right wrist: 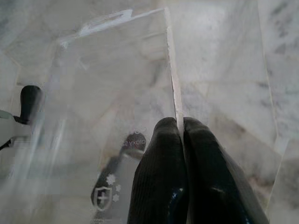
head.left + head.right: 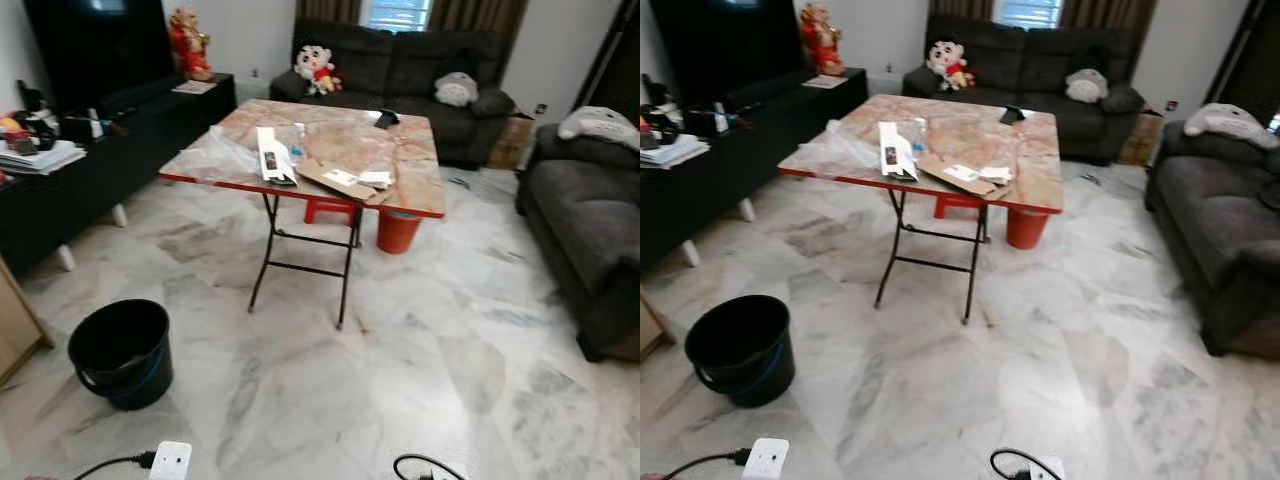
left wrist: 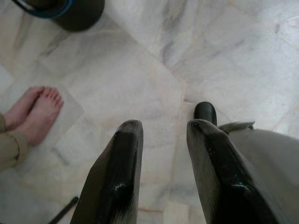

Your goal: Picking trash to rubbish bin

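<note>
Plastic sheet extends lengthwise beyond right tool.

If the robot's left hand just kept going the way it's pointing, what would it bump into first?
Most likely the marble floor. The left hand, fingers apart and empty, aims down at bare tiles. The black bucket and a person's bare feet lie off to the sides of that line, though depth is hard to judge.

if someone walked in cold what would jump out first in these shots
The folding table mid-room, its marble-look top strewn with trash: flattened cardboard, a white carton and a small bottle. Next, the black bucket on the marble floor to the robot's left. The right gripper is pinched shut on a clear plastic sheet; the left gripper hangs open above the floor.
</note>
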`<state>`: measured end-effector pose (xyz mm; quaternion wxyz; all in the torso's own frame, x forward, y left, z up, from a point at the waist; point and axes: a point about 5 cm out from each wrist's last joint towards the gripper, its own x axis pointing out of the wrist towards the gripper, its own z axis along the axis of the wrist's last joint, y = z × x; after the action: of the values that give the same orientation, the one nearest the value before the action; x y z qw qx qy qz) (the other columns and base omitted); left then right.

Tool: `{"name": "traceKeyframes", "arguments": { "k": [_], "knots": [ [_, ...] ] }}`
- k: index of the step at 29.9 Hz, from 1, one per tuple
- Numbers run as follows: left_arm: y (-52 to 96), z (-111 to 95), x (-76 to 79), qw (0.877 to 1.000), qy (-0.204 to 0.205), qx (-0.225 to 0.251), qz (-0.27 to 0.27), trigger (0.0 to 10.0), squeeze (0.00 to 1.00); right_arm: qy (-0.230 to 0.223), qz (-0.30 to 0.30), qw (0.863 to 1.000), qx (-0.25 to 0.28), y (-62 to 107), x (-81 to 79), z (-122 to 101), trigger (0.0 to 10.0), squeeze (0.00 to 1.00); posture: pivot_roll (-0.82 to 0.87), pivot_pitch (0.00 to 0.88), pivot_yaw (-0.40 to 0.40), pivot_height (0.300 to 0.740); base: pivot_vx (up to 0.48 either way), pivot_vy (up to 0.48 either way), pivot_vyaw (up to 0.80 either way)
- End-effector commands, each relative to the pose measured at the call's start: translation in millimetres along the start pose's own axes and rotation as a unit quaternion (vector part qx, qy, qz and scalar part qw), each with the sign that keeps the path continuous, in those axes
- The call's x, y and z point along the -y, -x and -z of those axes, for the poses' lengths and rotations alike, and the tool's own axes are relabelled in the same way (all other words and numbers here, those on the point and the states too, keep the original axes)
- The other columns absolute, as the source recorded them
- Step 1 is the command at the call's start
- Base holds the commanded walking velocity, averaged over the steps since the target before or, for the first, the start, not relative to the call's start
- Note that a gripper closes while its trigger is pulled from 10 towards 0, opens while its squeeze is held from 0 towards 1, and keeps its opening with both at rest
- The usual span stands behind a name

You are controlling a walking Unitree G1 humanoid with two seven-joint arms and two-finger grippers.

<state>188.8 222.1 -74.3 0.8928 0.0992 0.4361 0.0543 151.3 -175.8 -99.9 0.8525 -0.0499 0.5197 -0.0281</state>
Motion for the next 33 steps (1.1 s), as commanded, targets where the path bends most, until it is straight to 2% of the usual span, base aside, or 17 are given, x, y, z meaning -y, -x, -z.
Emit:
{"name": "traceKeyframes", "arguments": {
  "k": [1, 7, 11, 27, 31, 33],
  "knots": [
    [-0.4, -1.5, 1.3, 1.000, -0.004, 0.001, 0.002, 10.0, 0.00, 0.008, 0.003, 1.000, -0.001, -0.3, 3.2, -1.2, 10.0, 0.00, 0.11, 0.000, -0.061, 0.740, 0.000, 0.000, 0.00],
    [-0.4, -1.4, 1.4, 1.000, -0.002, 0.000, 0.001, 10.0, 0.00, 0.019, 0.003, 1.000, -0.006, 0.1, 3.8, 2.1, 10.0, 0.00, 0.11, 0.000, -0.063, 0.740, 0.000, 0.000, 0.49],
    [-0.4, -1.8, 1.9, 1.000, 0.000, 0.001, 0.001, 10.0, 0.00, 0.006, 0.004, 1.000, -0.002, 0.1, 4.1, 1.2, 10.0, 0.00, 0.11, 0.000, -0.065, 0.740, 0.000, 0.000, 0.70],
    [0.2, 1.3, 1.3, 1.000, 0.000, -0.003, 0.000, 10.0, 0.00, 0.013, -0.005, 1.000, 0.003, -0.1, 1.6, -1.4, 10.0, 0.00, 0.11, 0.000, -0.068, 0.740, 0.000, 0.000, 0.00],
    [0.2, 1.0, 1.8, 1.000, -0.001, -0.003, 0.001, 10.0, 0.00, 0.039, -0.004, 0.999, -0.009, 0.4, 2.4, 4.2, 10.0, 0.00, 0.11, 0.000, -0.068, 0.740, 0.000, 0.000, 0.69],
    [0.1, 0.7, 1.9, 1.000, -0.001, -0.002, 0.001, 10.0, 0.00, 0.025, -0.001, 1.000, -0.008, 0.5, 2.8, 4.7, 10.0, 0.00, 0.11, 0.000, -0.068, 0.740, 0.000, 0.000, 0.80]
  ]
}}
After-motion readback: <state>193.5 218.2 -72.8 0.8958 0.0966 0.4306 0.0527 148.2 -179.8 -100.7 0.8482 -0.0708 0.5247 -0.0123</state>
